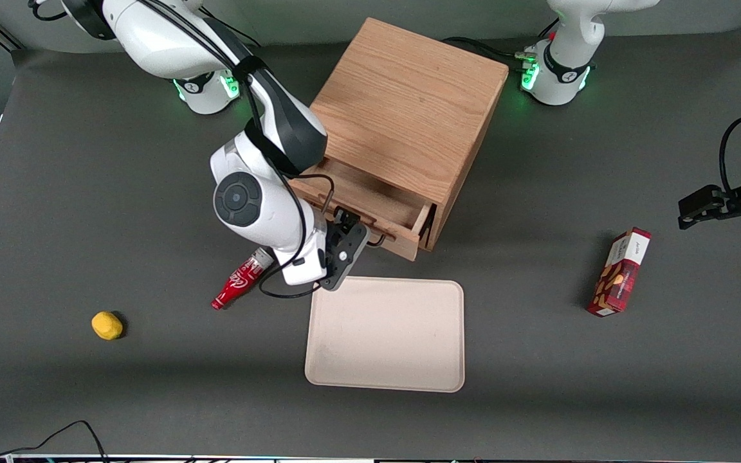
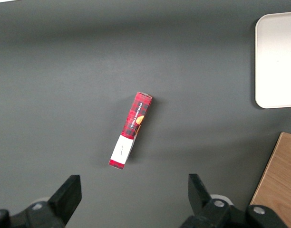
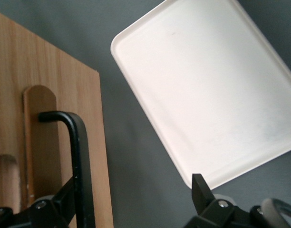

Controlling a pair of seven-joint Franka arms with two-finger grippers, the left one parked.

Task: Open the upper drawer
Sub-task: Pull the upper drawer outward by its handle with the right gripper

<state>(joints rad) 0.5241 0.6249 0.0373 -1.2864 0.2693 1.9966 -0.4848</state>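
The wooden cabinet (image 1: 409,103) stands mid-table. Its upper drawer (image 1: 377,196) is pulled partly out toward the front camera, and its inside shows bare wood. The black wire handle (image 1: 377,241) runs along the drawer front. My gripper (image 1: 347,223) is at the drawer front, by the handle. In the right wrist view the gripper (image 3: 133,194) is open, its fingers wide apart. The handle (image 3: 79,156) lies against one finger (image 3: 64,197) on the drawer front (image 3: 22,85). The other finger (image 3: 200,187) is over the table. The lower drawer is hidden.
A cream tray (image 1: 386,334) lies flat just nearer the camera than the drawer; it also shows in the right wrist view (image 3: 207,90). A red bottle (image 1: 238,283) lies beside the arm. A yellow object (image 1: 107,325) sits toward the working arm's end. A red box (image 1: 620,273) lies toward the parked arm's end.
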